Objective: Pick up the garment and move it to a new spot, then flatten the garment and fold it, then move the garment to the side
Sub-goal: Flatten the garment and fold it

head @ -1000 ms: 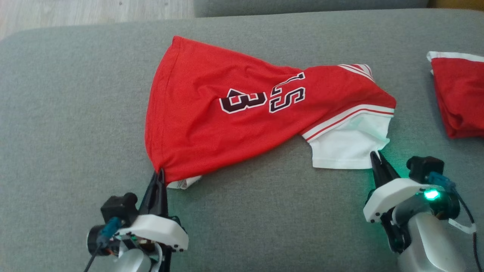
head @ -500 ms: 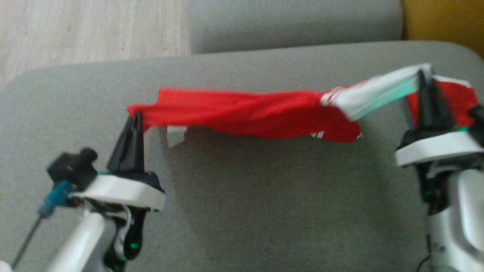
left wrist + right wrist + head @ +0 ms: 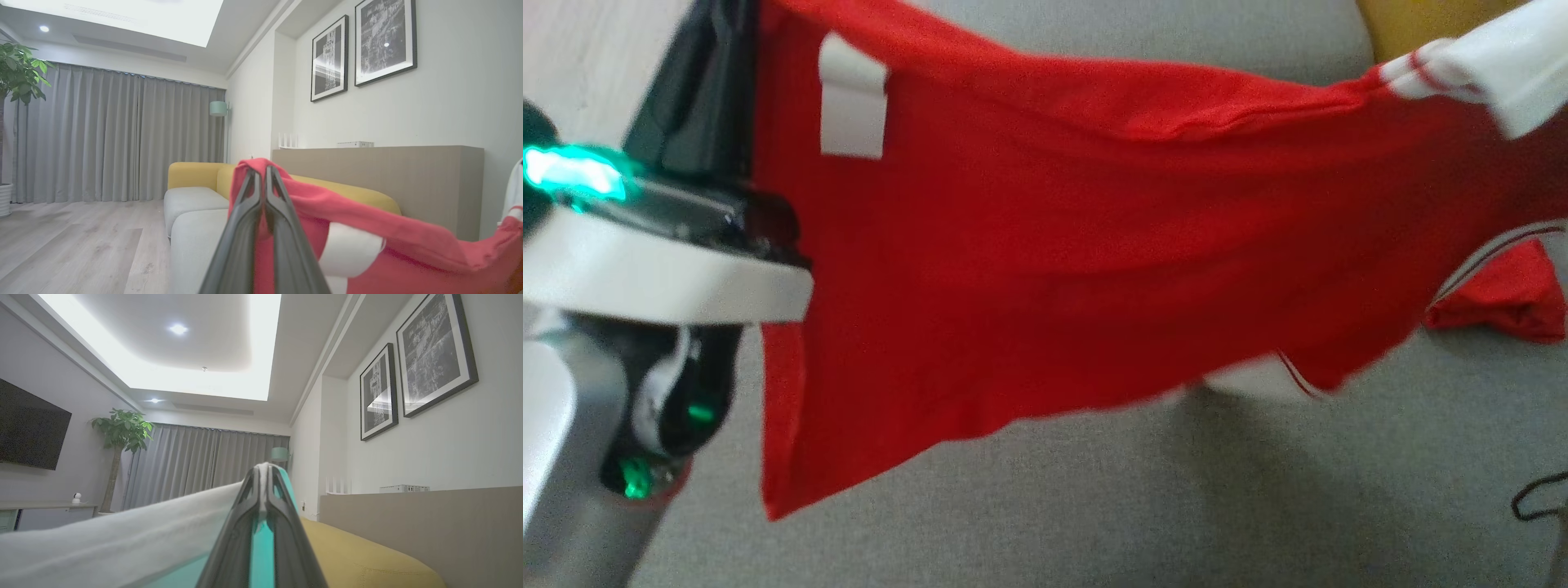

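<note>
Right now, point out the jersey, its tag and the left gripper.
jersey [image 3: 1054, 245]: head view, middle of its red body.
tag [image 3: 852, 102]: head view, centre of the white patch.
left gripper [image 3: 262, 175]: left wrist view, between its fingertips, shut on the jersey.

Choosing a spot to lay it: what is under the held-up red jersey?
Grey sofa cushion shows below the jersey, and another red cloth lies at the right, partly covered. Whatever is behind the hanging fabric is hidden.

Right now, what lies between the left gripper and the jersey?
Nothing: the left gripper is shut on the red jersey, cloth draped over its tips, as the left wrist view shows.
</note>
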{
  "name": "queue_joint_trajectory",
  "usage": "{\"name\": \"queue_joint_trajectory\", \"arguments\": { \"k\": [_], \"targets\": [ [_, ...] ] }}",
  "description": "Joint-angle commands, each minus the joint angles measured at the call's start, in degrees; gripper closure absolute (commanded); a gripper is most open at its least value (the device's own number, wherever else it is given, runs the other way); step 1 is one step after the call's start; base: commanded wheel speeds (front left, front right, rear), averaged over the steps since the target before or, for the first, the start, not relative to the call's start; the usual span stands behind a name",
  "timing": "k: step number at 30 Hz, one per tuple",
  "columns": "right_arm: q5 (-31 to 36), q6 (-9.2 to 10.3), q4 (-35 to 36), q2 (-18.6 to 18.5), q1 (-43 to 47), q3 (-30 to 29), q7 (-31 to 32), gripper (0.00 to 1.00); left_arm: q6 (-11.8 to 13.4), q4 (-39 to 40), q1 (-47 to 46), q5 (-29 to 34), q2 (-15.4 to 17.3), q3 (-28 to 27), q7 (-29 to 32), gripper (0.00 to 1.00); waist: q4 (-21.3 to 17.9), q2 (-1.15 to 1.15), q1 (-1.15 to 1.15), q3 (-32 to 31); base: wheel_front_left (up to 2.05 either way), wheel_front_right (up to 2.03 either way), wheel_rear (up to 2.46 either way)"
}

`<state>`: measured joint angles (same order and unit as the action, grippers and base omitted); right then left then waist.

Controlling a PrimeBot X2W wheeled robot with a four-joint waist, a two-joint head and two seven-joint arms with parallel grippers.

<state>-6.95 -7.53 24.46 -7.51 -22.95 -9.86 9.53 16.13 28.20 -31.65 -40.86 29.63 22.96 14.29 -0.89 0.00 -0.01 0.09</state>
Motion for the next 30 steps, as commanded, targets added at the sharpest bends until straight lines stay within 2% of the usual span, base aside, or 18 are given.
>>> {"name": "queue_joint_trajectory", "arguments": {
  "k": [1,8,10,15,16,18,23,26,30],
  "targets": [
    [-1.19,0.04,1.86,-0.31,-3.05,0.70,1.45,1.00,0.11,1.26,-4.26,0.24,2.57,-3.02,1.30,1.00,-0.18,0.00,0.01,1.23,0.00,0.00,0.00],
    [-2.37,0.04,-2.06,-2.65,-8.75,1.85,5.48,1.00,-0.63,-3.15,-9.47,-1.76,1.84,-2.19,5.20,1.00,-0.28,0.00,0.01,7.26,0.00,0.00,0.00],
    [-2.18,0.04,-5.51,-3.85,-12.19,2.93,5.79,1.00,-1.15,-6.45,-11.77,-3.66,0.30,-2.02,6.14,1.00,-0.11,0.00,0.01,10.00,0.00,0.00,0.00],
    [-0.82,0.04,-17.16,-4.90,-25.67,6.54,4.47,1.00,-3.27,-18.42,-22.84,-2.43,-1.46,-1.83,6.03,1.00,-0.27,0.00,0.01,16.73,0.00,0.00,0.00],
    [-0.39,0.04,-19.82,-4.72,-29.14,6.89,4.02,1.00,-3.40,-21.42,-25.53,-2.25,-2.31,-2.35,5.18,1.00,-0.31,0.00,0.01,17.89,0.00,0.00,0.00],
    [1.22,0.04,-25.14,-4.21,-36.30,7.48,2.70,1.00,-4.59,-27.44,-31.18,0.54,-1.94,-2.03,3.45,1.00,-0.78,0.00,0.01,20.03,0.00,0.00,0.00],
    [7.11,0.04,-37.94,-0.85,-52.20,7.55,-1.36,1.00,-5.63,-40.20,-43.05,4.11,-2.80,-3.15,-1.83,1.00,-2.63,0.00,0.01,24.53,0.00,0.00,0.00],
    [9.43,0.04,-43.06,1.15,-57.37,8.15,-3.64,1.00,-6.42,-45.41,-47.94,5.72,-2.99,-3.28,-4.80,1.00,-3.91,0.00,0.01,27.06,0.00,0.00,0.00],
    [9.93,0.04,-46.16,2.87,-59.72,8.65,-6.21,1.00,-7.79,-49.83,-52.17,7.55,-3.01,-2.61,-7.88,1.00,-4.96,0.00,0.01,32.55,0.00,0.00,0.00]
  ]
}}
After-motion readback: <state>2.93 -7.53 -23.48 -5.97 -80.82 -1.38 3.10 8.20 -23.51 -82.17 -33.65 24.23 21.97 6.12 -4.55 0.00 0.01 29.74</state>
